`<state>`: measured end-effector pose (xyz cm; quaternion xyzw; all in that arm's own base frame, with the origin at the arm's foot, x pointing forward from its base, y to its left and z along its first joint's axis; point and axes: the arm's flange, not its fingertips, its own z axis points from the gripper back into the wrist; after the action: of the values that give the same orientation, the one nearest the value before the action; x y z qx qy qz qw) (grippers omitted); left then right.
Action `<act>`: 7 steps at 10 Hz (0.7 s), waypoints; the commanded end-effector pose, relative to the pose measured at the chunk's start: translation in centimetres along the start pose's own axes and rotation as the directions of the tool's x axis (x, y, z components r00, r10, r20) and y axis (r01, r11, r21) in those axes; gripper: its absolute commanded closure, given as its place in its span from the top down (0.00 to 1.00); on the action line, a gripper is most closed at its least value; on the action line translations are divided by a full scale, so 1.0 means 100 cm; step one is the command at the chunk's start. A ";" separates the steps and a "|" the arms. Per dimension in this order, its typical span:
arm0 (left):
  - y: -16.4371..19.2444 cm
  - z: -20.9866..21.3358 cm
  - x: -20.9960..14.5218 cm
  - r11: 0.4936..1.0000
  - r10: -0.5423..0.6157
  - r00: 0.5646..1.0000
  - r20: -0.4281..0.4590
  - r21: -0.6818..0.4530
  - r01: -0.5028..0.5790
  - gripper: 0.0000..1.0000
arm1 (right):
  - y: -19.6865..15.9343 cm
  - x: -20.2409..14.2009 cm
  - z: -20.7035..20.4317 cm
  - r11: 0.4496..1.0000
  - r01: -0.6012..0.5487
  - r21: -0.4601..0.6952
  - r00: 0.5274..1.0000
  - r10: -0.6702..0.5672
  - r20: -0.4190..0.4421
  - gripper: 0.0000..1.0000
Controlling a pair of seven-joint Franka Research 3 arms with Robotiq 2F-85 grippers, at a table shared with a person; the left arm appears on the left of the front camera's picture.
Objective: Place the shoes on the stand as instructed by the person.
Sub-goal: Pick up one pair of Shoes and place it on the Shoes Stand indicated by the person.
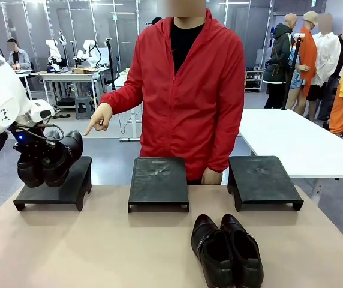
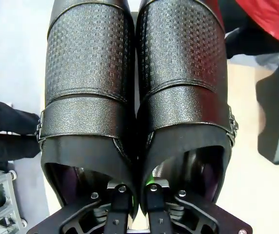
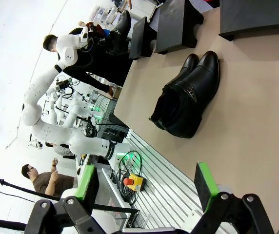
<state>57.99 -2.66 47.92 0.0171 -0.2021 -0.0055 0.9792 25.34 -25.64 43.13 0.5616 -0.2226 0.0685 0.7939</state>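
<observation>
my left gripper (image 2: 134, 189) clamps one pair of shoes (image 1: 50, 159) over the left stand (image 1: 60, 191) at the table's (image 1: 99, 246) far left corner, where the person's hand (image 1: 101, 117) points. my right gripper (image 3: 147, 184) stands open. the second pair (image 1: 226, 252) lies by the near edge.

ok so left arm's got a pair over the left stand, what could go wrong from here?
1. The left hand pinches only the inner walls of the held pair; one shoe may slip or splay on release.
2. The pair hangs tilted over the left stand; it could land askew and slide off.
3. The person's pointing finger is close to that stand; a swing could brush it.
</observation>
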 end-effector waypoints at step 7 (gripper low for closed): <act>0.009 -0.043 0.022 0.998 -0.020 0.999 0.026 -0.052 0.021 0.07 | 0.001 0.002 0.001 1.000 -0.009 0.011 1.000 0.009 0.013 1.00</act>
<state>60.71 -2.15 43.95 0.0082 -0.1934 -0.0133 0.9810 25.34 -25.64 43.13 0.5616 -0.2225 0.0686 0.7939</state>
